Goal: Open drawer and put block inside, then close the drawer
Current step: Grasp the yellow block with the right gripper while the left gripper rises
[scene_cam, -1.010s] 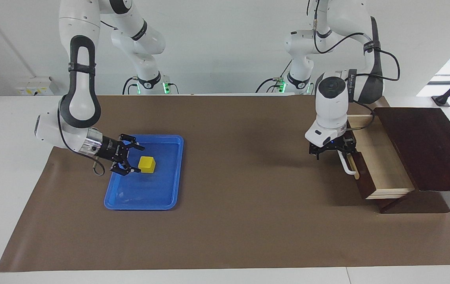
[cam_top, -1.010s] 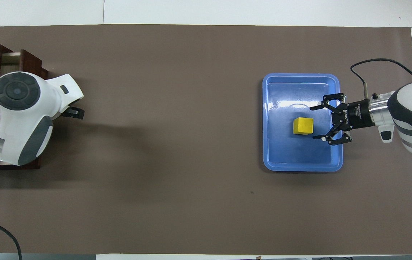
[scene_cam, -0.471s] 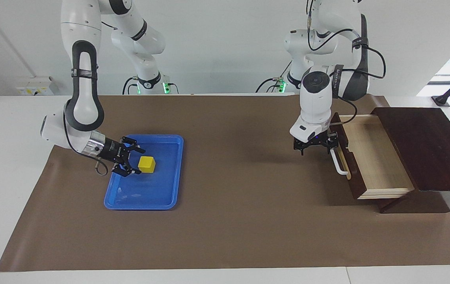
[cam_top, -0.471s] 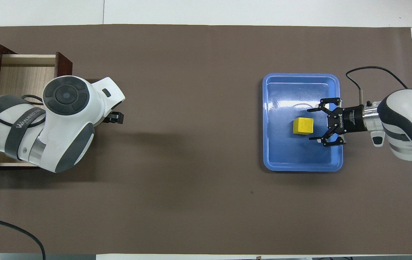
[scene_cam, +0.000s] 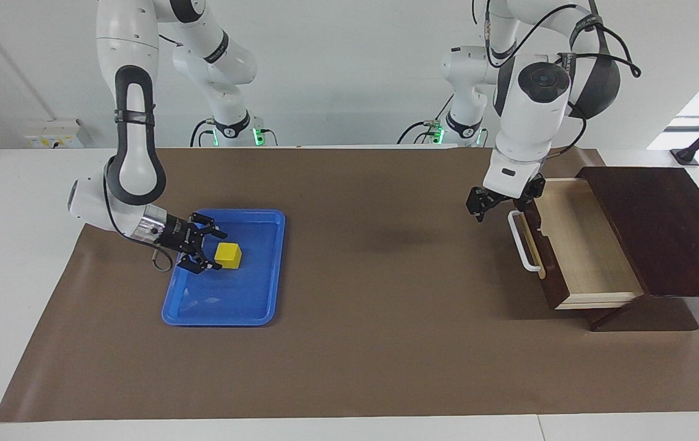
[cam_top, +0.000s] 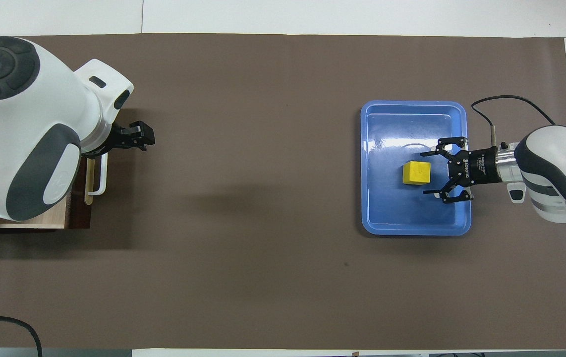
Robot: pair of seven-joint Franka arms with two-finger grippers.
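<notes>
The yellow block (scene_cam: 229,255) (cam_top: 416,173) lies in the blue tray (scene_cam: 264,300) (cam_top: 414,225) toward the right arm's end of the table. My right gripper (scene_cam: 215,250) (cam_top: 427,173) is open and low in the tray, with its fingertips at the block's edge on either side. The dark drawer (scene_cam: 582,245) stands pulled out of its wooden box (scene_cam: 661,226), showing its pale interior. My left gripper (scene_cam: 483,205) (cam_top: 137,139) hangs over the mat beside the white handle (scene_cam: 524,242) (cam_top: 98,176), clear of it. In the overhead view the left arm hides most of the drawer.
The brown mat (scene_cam: 374,318) covers the table between the tray and the drawer. The box sits at the left arm's end of the table, with the drawer front facing the tray.
The left gripper pulled the drawer a little farther out, moved away from the handle and rose. The right gripper crept in closer to the block.
</notes>
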